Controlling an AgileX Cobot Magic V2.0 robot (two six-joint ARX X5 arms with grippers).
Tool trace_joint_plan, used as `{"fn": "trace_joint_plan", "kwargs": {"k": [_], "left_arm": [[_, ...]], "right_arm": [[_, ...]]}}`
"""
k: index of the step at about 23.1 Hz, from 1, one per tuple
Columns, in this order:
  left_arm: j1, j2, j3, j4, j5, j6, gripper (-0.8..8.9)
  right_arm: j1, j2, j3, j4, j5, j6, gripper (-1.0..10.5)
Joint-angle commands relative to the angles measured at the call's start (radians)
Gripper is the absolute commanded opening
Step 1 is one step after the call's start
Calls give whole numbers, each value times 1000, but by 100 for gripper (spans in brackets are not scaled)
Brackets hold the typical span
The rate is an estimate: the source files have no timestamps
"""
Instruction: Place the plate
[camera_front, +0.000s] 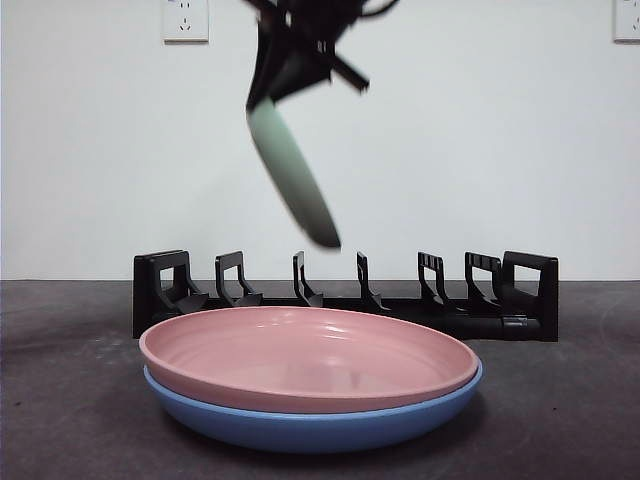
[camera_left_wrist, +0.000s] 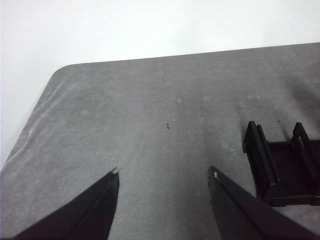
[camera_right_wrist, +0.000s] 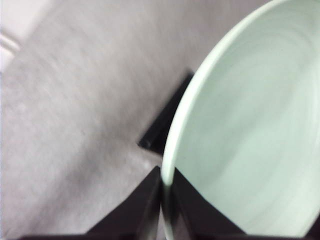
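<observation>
A pale green plate (camera_front: 292, 172) hangs tilted on edge in the air above the black dish rack (camera_front: 345, 296). My right gripper (camera_front: 268, 95) comes down from the top and is shut on the plate's upper rim. In the right wrist view the green plate (camera_right_wrist: 250, 130) fills most of the picture, with my right gripper (camera_right_wrist: 166, 186) clamped on its rim and a corner of the rack (camera_right_wrist: 165, 122) below. My left gripper (camera_left_wrist: 164, 175) stands open over bare table, beside one end of the rack (camera_left_wrist: 282, 167).
A pink plate (camera_front: 305, 355) lies stacked in a blue plate (camera_front: 310, 425) on the dark table in front of the rack. The rack's slots hold nothing. The table's rounded corner (camera_left_wrist: 62, 72) lies beyond my left gripper.
</observation>
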Motion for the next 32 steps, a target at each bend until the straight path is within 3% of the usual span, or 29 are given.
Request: {"fn": "trace_joint_plan", "kwargs": {"k": [1,4,7,22,25,32], "left_arm": [[0,5,21,15,0,-4,281],[0,4,21,15,0,-4,282],[0,5,21,15,0,-4,281],[0,5,21,16,0,-4,281],[0,5,21,16,0,-4,281],[0,5,21,16,0,-4,281]], "right_arm": [[23,-22,38,-8,72,-85,15],[52,-56,38,-14,196,-178,15],[74,-72,38,-20,261,-241,15],[93,-200,22,178,249,-254,15],[99,-236,-20,212,261,-284,15],[124,-420,-378,391,306,-333,14]]}}
